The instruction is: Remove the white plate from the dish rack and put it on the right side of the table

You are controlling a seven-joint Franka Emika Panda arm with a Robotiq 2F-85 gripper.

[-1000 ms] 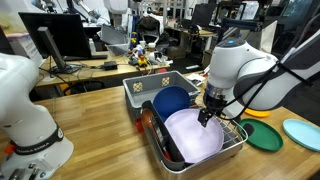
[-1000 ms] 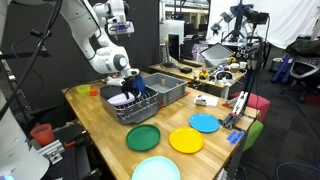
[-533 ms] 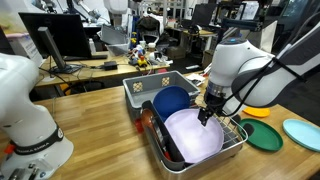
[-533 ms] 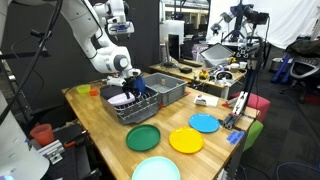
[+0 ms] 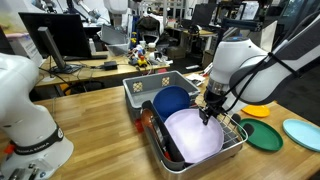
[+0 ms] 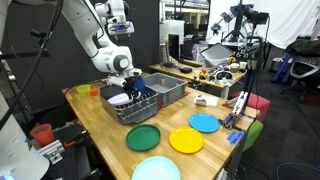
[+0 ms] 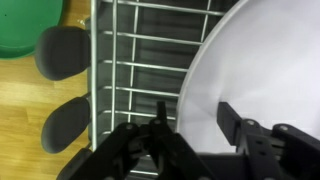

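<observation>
The white plate [image 5: 192, 135] lies tilted in the silver wire dish rack [image 5: 236, 148], next to a dark blue plate [image 5: 172, 100]. My gripper [image 5: 207, 115] is down at the white plate's right edge. In the wrist view the white plate [image 7: 262, 60] fills the right side over the rack's grid [image 7: 135, 60]. My gripper [image 7: 193, 118] is open, with one finger on each side of the plate's rim, not closed on it. In the exterior view from across the table, the plate [image 6: 119, 99] and rack [image 6: 142, 111] sit under my gripper [image 6: 129, 90].
A grey plastic tub [image 5: 150, 84] stands behind the rack. On the wooden table [image 5: 95, 120] lie a green plate [image 5: 263, 136], a light-blue plate [image 5: 303, 132] and an orange plate [image 6: 186, 140]. A white robot base [image 5: 25, 110] stands at the left.
</observation>
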